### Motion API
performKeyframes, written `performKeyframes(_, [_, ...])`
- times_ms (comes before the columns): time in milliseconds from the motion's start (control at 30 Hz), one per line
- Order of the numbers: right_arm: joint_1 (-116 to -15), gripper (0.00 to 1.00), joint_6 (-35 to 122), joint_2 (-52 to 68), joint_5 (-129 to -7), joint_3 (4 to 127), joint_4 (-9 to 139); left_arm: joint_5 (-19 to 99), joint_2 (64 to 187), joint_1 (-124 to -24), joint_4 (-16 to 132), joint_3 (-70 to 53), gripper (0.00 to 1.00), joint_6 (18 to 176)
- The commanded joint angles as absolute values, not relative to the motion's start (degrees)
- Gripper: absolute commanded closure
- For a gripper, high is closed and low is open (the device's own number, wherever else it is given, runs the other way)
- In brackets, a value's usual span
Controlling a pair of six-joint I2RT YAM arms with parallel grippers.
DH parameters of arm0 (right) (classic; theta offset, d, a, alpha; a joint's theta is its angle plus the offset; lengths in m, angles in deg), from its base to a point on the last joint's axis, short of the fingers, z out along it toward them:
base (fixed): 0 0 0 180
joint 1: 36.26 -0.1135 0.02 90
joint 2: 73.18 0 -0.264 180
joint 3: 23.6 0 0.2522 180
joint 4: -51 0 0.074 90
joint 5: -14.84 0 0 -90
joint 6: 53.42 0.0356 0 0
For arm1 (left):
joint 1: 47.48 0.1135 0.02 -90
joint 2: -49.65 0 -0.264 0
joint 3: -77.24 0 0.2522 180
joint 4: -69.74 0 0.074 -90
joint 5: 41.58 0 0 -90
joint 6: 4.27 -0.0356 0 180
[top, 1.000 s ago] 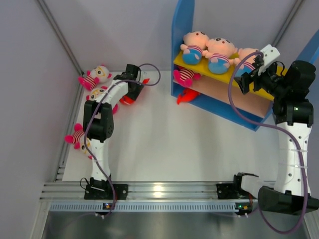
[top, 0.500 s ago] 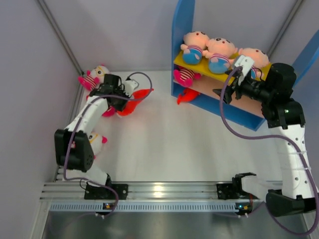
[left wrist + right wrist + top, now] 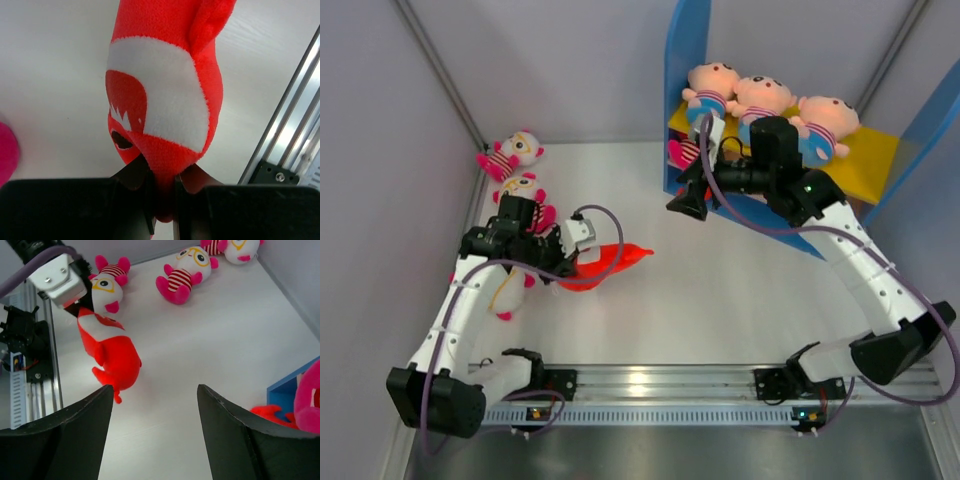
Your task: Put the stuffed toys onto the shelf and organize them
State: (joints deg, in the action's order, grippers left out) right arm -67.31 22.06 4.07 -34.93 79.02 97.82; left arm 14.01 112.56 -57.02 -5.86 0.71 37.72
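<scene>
L gripper (image 3: 162, 186) clamped on red fish (image 3: 162, 95) by its tip only, aloft nr table (image 3: 720, 300) left edge; R gripper (image 3: 155, 405) agape, empty, by shelf (image 3: 682, 60); risk of slip en route from thin pinch.

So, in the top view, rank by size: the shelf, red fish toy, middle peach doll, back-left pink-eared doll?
1. shelf, clearly largest.
2. red fish toy, longest toy.
3. middle peach doll and back-left pink-eared doll look alike; the peach one sits nearer the camera, so unranked.
</scene>
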Motion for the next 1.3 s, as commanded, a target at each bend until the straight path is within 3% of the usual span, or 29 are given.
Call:
performKeyframes(0, [-68.60, 0.32, 33.58, 6.36, -37.88, 84.03, 98.87, 17.10, 109.41, -56.97, -8.53, 0.55, 1.00, 28.70])
performKeyframes(200, [-73.87, 0.32, 39.47, 10.05, -46.59, 79.81, 97.21, 24.60, 105.73, -56.97, -8.44, 1.16, 1.00, 9.29])
performKeyframes(367, [-76.95, 0.30, 47.73, 9.79, -45.45, 71.12, 85.01, 21.44, 96.69, -56.97, -8.27, 4.49, 1.00, -7.92])
performKeyframes(467, [-82.13, 0.24, 49.14, 12.23, -46.41, 67.77, 78.31, 18.55, 92.99, -56.97, -8.27, 6.69, 1.00, -13.56])
performKeyframes(533, [-85.72, 0.11, 50.72, 15.22, -45.89, 67.59, 75.24, 17.57, 90.18, -56.97, -8.27, 9.06, 1.00, -17.61])
performKeyframes(633, [-88.20, 0.05, 52.92, 16.73, -44.49, 65.67, 69.02, 17.74, 87.97, -56.97, -8.27, 11.18, 1.00, -20.70])
performKeyframes(900, [-90.40, 0.10, 54.60, 20.25, -40.88, 61.62, 62.05, 16.95, 87.26, -56.97, -5.81, 10.65, 1.00, -18.43])
performKeyframes(1000, [-92.77, 0.15, 54.42, 20.86, -41.50, 61.00, 59.67, 16.61, 87.18, -56.97, -5.37, 10.65, 1.00, -17.37])
performKeyframes(1033, [-93.39, 0.28, 54.86, 21.91, -41.23, 61.09, 59.32, 16.08, 87.18, -56.88, -5.11, 10.65, 1.00, -17.02])
performKeyframes(1100, [-93.57, 0.44, 56.62, 23.05, -40.71, 61.52, 58.97, 15.81, 87.26, -56.97, -3.97, 10.65, 1.00, -15.61])
performKeyframes(1133, [-93.66, 0.60, 56.88, 23.67, -40.70, 61.44, 58.88, 15.90, 87.09, -56.97, -3.44, 10.74, 1.00, -14.13])
performKeyframes(1200, [-93.66, 0.71, 57.59, 22.80, -40.79, 58.82, 55.30, 15.90, 87.09, -56.97, -2.21, 10.74, 1.00, -12.37])
performKeyframes(1267, [-93.66, 0.96, 58.37, 19.73, -44.46, 56.00, 52.65, 15.81, 86.91, -56.97, -0.71, 10.74, 1.00, -9.21])
